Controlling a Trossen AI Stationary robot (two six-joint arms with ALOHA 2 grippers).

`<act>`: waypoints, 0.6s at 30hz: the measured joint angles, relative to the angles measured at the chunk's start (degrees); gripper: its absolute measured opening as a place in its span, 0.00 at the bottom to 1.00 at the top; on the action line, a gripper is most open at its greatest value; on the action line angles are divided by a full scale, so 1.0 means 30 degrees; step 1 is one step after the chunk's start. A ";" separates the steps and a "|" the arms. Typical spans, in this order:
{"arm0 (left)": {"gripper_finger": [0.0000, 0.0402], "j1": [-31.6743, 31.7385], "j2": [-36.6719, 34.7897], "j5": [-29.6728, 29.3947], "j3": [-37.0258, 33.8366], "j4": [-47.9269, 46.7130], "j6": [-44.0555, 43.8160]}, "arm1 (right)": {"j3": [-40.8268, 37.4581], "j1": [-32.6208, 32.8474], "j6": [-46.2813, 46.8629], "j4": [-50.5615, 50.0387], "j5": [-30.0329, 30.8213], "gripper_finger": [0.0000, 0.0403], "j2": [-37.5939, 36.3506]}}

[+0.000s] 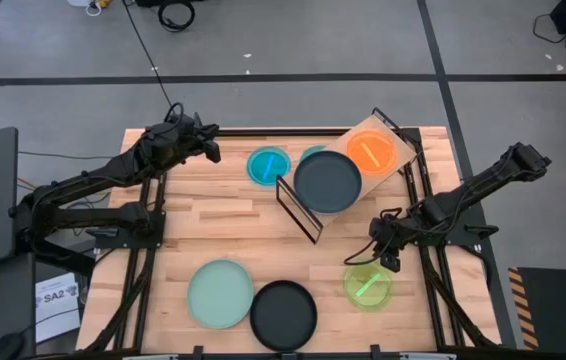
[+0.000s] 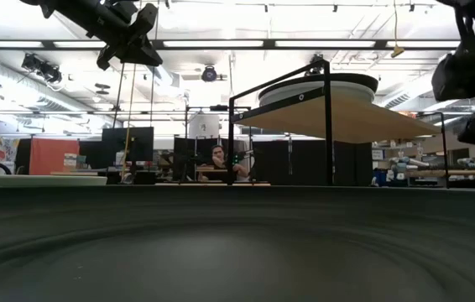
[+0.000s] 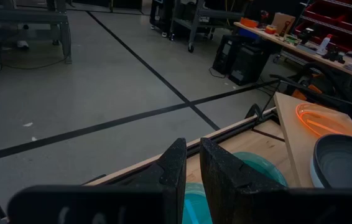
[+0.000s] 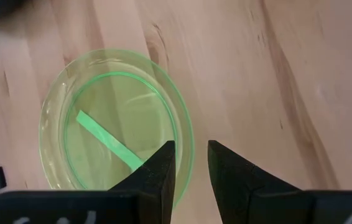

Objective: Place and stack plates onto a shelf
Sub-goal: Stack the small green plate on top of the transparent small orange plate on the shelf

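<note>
The shelf (image 1: 388,130) stands slanted at the table's far right, with a black plate (image 1: 328,181) and an orange plate (image 1: 371,151) on its board. A light blue plate (image 1: 268,165) lies flat on the table to its left. A teal plate (image 1: 312,153) shows partly from under the shelf. A mint plate (image 1: 220,293) and a second black plate (image 1: 283,315) lie at the near edge. The lime green plate (image 4: 114,118) lies flat at near right. My right gripper (image 4: 191,155) hovers narrowly open over its rim, one finger on each side. My left gripper (image 1: 208,140) is slightly open, raised near the far edge, left of the light blue plate.
The shelf's black wire frame (image 1: 298,210) juts toward the table's middle. Bare wood lies in the table's centre between the shelf and the near plates. Black rails run along the table's left and right sides (image 1: 428,200).
</note>
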 joint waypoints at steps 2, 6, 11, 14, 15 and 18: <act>0.13 0.0000 0.0000 0.0002 0.0000 -0.0011 0.0000 | -0.0409 0.0000 0.0000 0.0663 -0.0005 0.25 0.0000; 0.13 -0.0007 0.0000 0.0005 0.0000 -0.0036 0.0000 | -0.1256 0.0000 0.0000 0.2659 -0.0015 0.25 0.0000; 0.13 0.0000 0.0000 0.0003 0.0000 -0.0034 0.0000 | -0.2262 0.0000 0.0002 0.4499 -0.0442 0.25 0.0000; 0.13 0.0000 0.0000 -0.0002 0.0000 -0.0029 0.0000 | -0.2631 0.0000 0.0083 0.4837 -0.0473 0.25 0.0000; 0.13 0.0000 0.0000 0.0002 0.0000 -0.0033 0.0000 | -0.2702 0.0000 0.0139 0.4859 -0.0459 0.25 0.0000; 0.13 0.0000 0.0000 0.0000 0.0000 -0.0029 0.0000 | -0.2897 0.0000 0.0146 0.4860 -0.0452 0.25 0.0000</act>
